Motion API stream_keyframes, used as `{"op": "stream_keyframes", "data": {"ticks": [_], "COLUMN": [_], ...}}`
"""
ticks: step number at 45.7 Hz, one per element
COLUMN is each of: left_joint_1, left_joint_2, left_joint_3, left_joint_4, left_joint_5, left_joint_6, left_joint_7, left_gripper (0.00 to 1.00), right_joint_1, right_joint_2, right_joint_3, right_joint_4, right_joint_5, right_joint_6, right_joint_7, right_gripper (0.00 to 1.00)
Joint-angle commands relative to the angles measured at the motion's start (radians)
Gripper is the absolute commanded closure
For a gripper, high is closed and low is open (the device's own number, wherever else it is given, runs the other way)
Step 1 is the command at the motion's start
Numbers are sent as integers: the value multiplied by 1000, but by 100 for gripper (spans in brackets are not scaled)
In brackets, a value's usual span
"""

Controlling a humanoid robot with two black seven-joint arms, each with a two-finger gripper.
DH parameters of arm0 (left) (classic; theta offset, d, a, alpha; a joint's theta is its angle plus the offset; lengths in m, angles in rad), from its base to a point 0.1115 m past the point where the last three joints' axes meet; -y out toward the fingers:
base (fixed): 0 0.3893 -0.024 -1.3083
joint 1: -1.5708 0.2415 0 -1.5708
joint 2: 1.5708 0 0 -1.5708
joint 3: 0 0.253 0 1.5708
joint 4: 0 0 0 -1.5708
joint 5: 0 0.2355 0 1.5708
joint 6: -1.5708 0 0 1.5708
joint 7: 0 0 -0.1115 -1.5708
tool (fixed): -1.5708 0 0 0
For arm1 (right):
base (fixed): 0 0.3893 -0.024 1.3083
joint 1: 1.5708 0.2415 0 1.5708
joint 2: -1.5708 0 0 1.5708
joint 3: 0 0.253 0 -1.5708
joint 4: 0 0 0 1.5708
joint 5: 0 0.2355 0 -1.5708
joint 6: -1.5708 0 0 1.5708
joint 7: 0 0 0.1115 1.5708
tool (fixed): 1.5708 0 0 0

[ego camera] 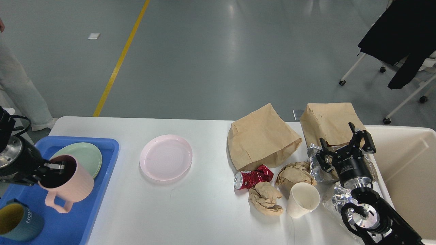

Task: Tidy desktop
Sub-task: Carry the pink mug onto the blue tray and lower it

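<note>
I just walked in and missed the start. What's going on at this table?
A two-armed robot is clearing the white desktop. Its left gripper grips the rim of a pink mug over the blue tray, which already holds a green plate and a teal cup. A pink plate waits on the table. The right gripper hangs open above foil, beside paper bags, a crushed red can and a paper cup, near the cream bin.
</note>
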Motion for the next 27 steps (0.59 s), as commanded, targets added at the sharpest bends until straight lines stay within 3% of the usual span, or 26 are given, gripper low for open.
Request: {"op": "stream_keyframes", "data": {"ticks": [1, 13, 27], "left_joint_1": [163, 608, 769], "left_joint_2": [133, 186, 114], "left_joint_3": [-99, -466, -558], "left_joint_4": [109, 327, 465], "left_joint_5": [103, 251, 235], "left_joint_6": [2, 1, 10], "left_joint_7": [2, 5, -1], "left_gripper": [100, 100, 100], "right_joint_1": [0, 0, 0], "right_joint_2": [0, 0, 0], "right_joint_3": [0, 0, 0], "right_joint_4": [0, 0, 0], "right_joint_5": [0, 0, 0], "right_joint_6": [0, 0, -1], "right_joint_7": [0, 0, 0], "right_gripper": [0, 0, 0]}}
